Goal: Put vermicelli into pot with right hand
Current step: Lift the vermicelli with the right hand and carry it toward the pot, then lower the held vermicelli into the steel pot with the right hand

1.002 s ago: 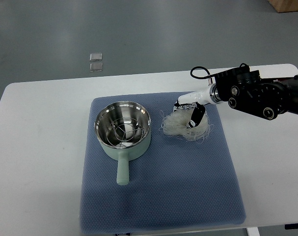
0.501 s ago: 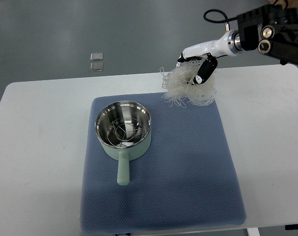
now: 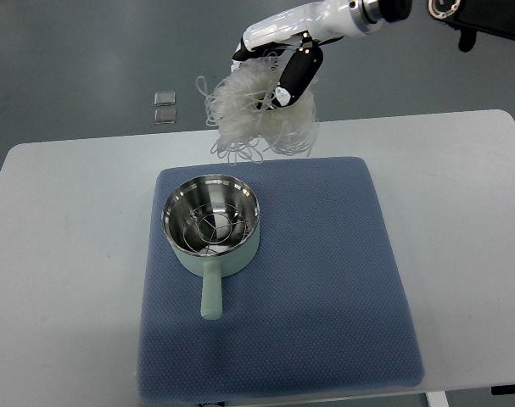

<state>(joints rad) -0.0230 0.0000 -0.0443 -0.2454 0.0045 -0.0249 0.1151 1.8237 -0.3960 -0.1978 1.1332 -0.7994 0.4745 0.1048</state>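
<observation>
Item 1: right hand (image 3: 278,64), white shell with black fingers, arm entering from the upper right edge of the top view. Fingers curled around the top of item 2, carrying it clear of every surface. Position: beyond the far edge of the mat, to the upper right of the pot.

Item 2: tangled bundle of translucent white vermicelli (image 3: 259,114), loose looped strands. Pinched at its upper part by the right hand; the rest hangs down and fans out below the fingers, stray loops trailing to the left and bottom. Seen from above it overlaps the far edge of the table, apart from the pot.

Item 3: pale green pot with a shiny steel interior (image 3: 211,222), round wire rack visible inside, short green handle pointing toward the near edge. Stands upright on the left half of the mat.

Item 4: blue textured rectangular mat (image 3: 325,288), lying flat on the table.

Item 5: white table (image 3: 62,254), rounded corners, carrying the mat.

Item 6: two small clear square pieces (image 3: 165,106), one just behind the other, on the grey floor beyond the table, left of the vermicelli.
</observation>
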